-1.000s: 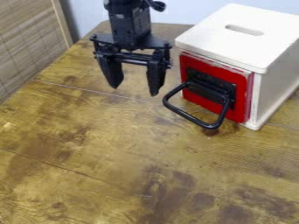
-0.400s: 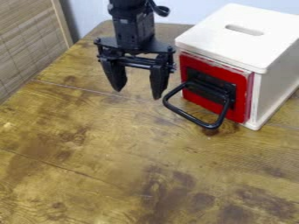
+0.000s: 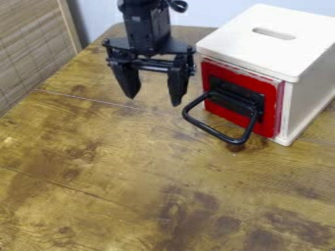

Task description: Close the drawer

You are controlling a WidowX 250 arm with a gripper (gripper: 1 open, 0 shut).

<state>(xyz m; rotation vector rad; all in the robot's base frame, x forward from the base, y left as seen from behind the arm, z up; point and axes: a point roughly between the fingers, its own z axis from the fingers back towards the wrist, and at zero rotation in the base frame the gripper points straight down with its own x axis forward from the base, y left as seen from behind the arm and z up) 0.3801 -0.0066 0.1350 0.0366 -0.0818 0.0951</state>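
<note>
The red drawer front (image 3: pixel 271 99) sits in the near face of the white cabinet (image 3: pixel 265 41), toward the right of the wooden table (image 3: pixel 131 176), its black loop handle (image 3: pixel 199 123) jutting out over the tabletop. It looks nearly flush, though whether a small gap remains I cannot tell. The handle probably sticks out so it can be caught or pushed. The black gripper (image 3: pixel 155 94) hangs beside it, apart from handle and drawer, perhaps placed there for an approach. Its two fingers are spread wide, pointing down, with nothing between them and nothing touched.
</note>
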